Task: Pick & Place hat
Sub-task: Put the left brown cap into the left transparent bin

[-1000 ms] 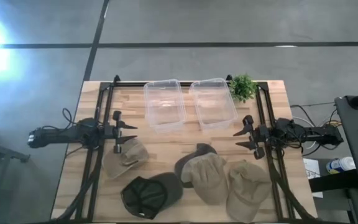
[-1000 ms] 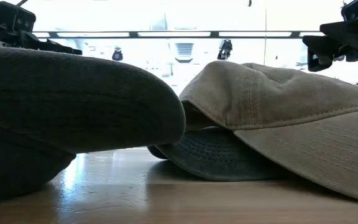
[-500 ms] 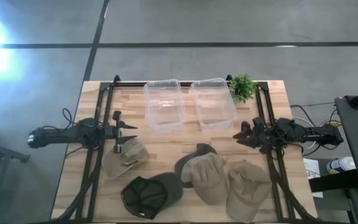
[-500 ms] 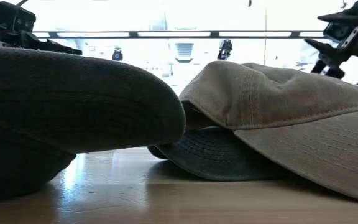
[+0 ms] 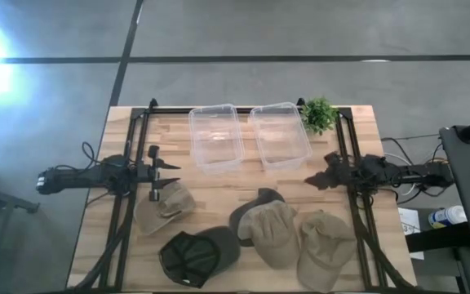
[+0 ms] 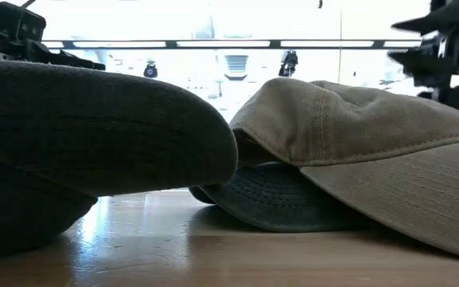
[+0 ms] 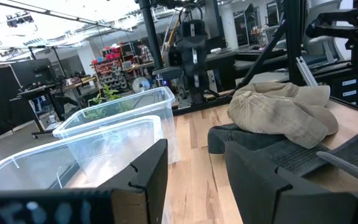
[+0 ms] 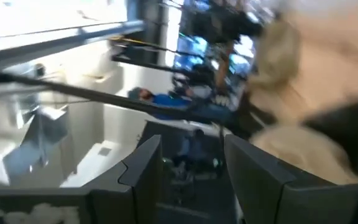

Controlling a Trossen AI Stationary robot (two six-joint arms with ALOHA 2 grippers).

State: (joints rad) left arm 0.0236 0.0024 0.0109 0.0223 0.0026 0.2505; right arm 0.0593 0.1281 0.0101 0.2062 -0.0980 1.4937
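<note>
Several caps lie on the wooden table. A tan cap (image 5: pixel 166 206) lies just near of my left gripper (image 5: pixel 170 175), which is open and empty and hovers level. A dark green mesh cap (image 5: pixel 196 255) lies at the near edge. A tan cap (image 5: pixel 272 233) rests partly on a dark grey cap (image 5: pixel 247 214). Another tan cap (image 5: pixel 325 247) lies to the right of these. My right gripper (image 5: pixel 312 180) is open and empty, above the table to the far side of that cap and rolled on its side.
Two clear plastic bins (image 5: pixel 216 137) (image 5: pixel 279 135) stand side by side at the far middle of the table. A small green plant (image 5: pixel 318 114) stands at the far right. Black frame rails (image 5: pixel 129 163) run along both sides of the table.
My right gripper has rolled about its own long axis, so that its fingers now stand differently, and has stayed over the same part of the table. It stays open. The caps lie as before.
</note>
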